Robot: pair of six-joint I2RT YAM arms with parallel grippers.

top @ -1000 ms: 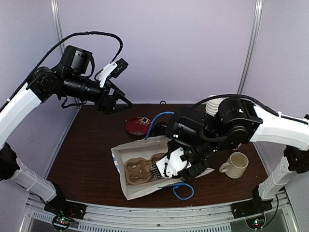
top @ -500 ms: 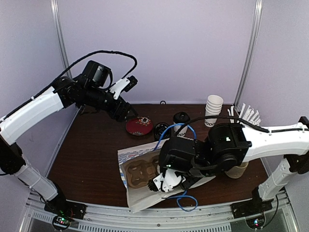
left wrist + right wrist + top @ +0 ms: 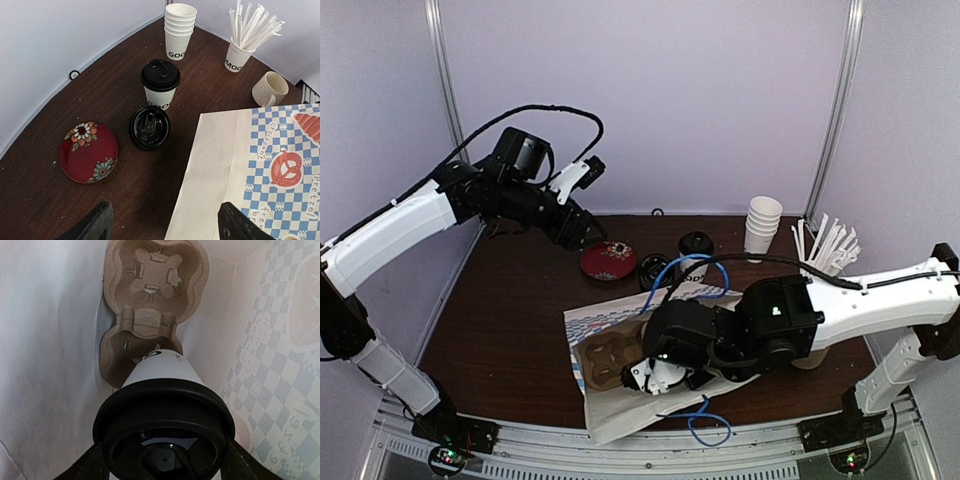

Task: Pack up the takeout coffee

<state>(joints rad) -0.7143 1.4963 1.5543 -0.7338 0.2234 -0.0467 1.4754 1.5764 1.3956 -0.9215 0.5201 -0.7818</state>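
Shifted nearer the carrier (image 3: 150, 270) inside the bag (image 3: 50, 340), the cup (image 3: 162, 375) is clamped by the right gripper (image 3: 165, 462); it should be centred over the socket before lowering. The left gripper (image 3: 167, 225) is held apart.

White cup (image 3: 162, 367), black lid (image 3: 165, 432), brown carrier (image 3: 152, 285), blue-checked bag (image 3: 280, 170), red flowered plate (image 3: 89, 152).

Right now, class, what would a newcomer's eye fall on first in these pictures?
A black-lidded white cup fills the right wrist view, gripped between the right fingers over a pulp carrier inside a paper bag. Beyond the bag, another lidded cup stands near a red flowered plate.
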